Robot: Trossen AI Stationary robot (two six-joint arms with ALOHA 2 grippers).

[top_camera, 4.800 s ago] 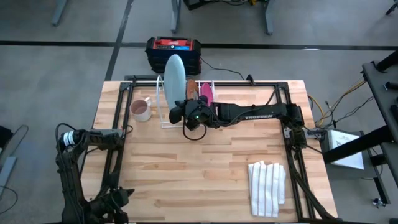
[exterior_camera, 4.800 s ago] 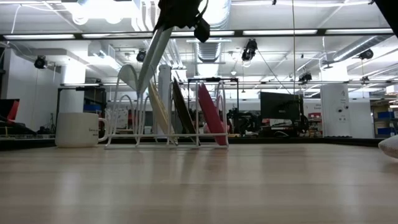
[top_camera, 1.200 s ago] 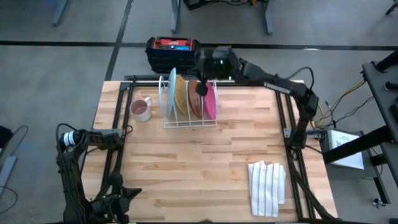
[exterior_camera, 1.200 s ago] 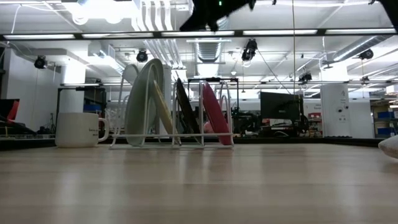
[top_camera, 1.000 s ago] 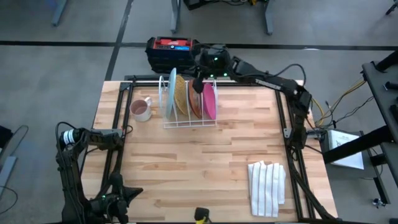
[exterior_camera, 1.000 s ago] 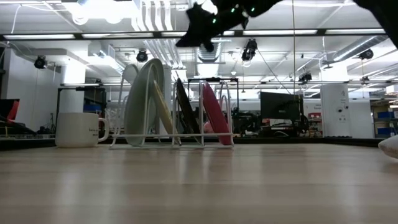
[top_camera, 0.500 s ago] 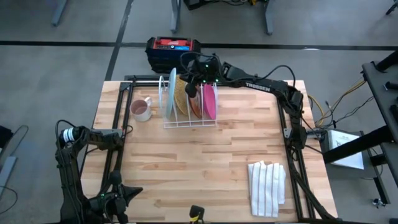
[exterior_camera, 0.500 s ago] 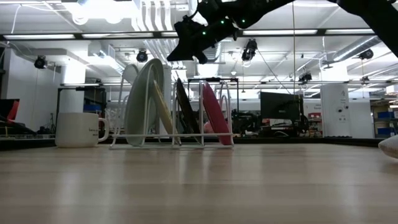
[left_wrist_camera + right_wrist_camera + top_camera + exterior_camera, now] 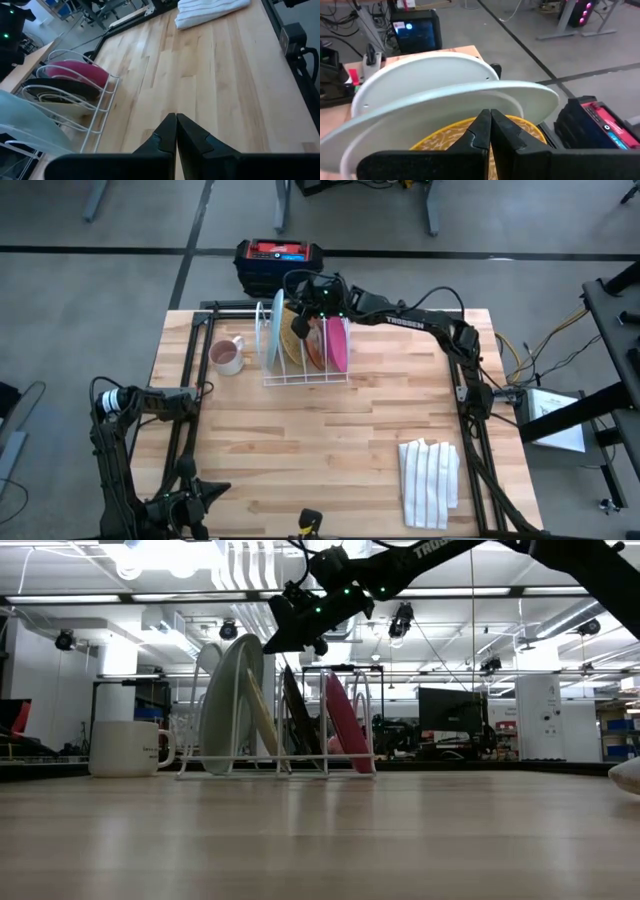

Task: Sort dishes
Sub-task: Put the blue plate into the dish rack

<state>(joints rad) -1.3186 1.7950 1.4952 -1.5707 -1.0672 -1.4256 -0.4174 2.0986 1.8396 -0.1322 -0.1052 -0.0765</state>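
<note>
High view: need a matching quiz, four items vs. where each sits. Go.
Items:
1. teal plate
2. pink plate
3. mug
4. cloth

Places:
A. flat on the table, far from the rack
B. rack slot farthest from the mug
C. standing on the table beside the rack
D. rack slot nearest the mug

Pairs: 1-D, 2-B, 3-C, 4-A

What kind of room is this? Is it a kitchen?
Probably not a kitchen. It looks like a robot lab or workshop: a pale wooden table fitted with dark robot arms, exposed ceiling pipes and strip lights, and desks with computer monitors behind the white wire dish rack.
</note>
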